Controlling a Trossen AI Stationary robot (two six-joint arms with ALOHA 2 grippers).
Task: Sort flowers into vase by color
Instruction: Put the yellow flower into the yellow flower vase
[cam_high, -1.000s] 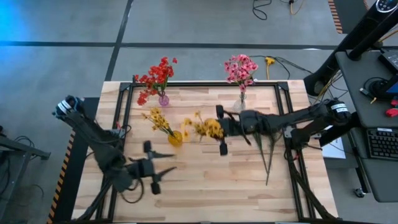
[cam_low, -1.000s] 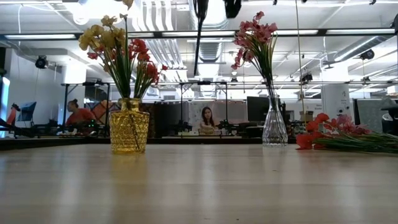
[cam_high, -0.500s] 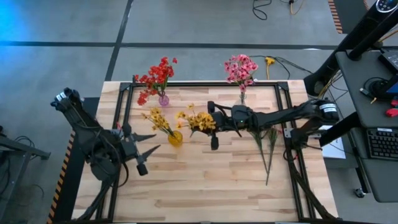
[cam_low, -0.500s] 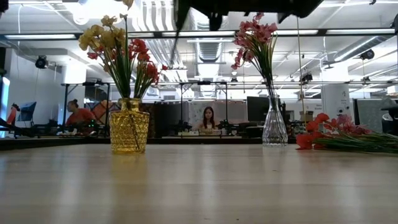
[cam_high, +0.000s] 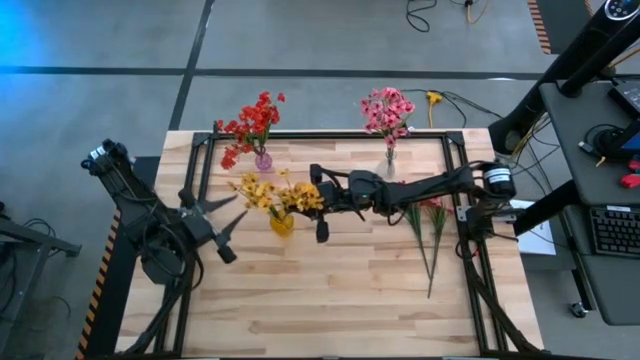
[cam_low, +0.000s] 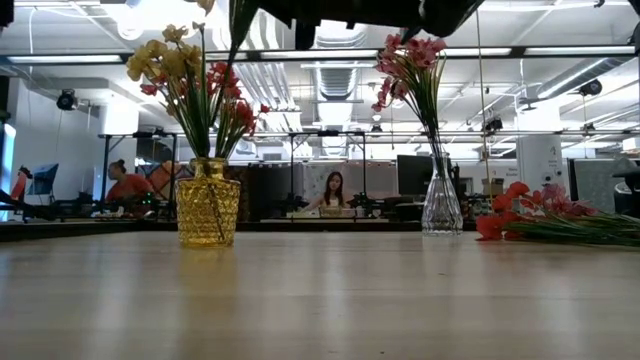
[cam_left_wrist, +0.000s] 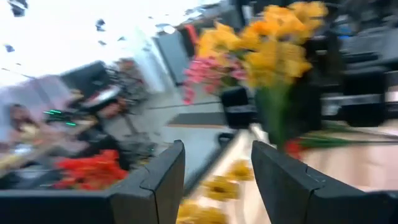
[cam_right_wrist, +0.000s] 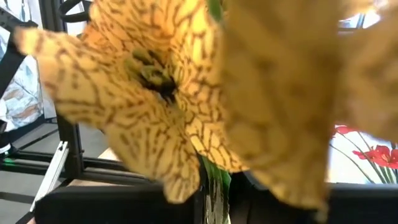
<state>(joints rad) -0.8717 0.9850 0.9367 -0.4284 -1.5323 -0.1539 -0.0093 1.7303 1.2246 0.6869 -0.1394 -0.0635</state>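
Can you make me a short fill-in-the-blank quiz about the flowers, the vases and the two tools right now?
1. The right tool is shut on a sprig of ____ flowers.
2. The pink flowers stand in a ____ glass vase.
3. The left tool, near the table's left edge, is open and holds ____.
4. The loose sprigs lie on the table's ____ side.

Missing words: yellow; clear; nothing; right

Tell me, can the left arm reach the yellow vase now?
Probably yes: the open left tool is close beside the yellow vase, bare table between, but the right tool holding a yellow sprig crowds above it.
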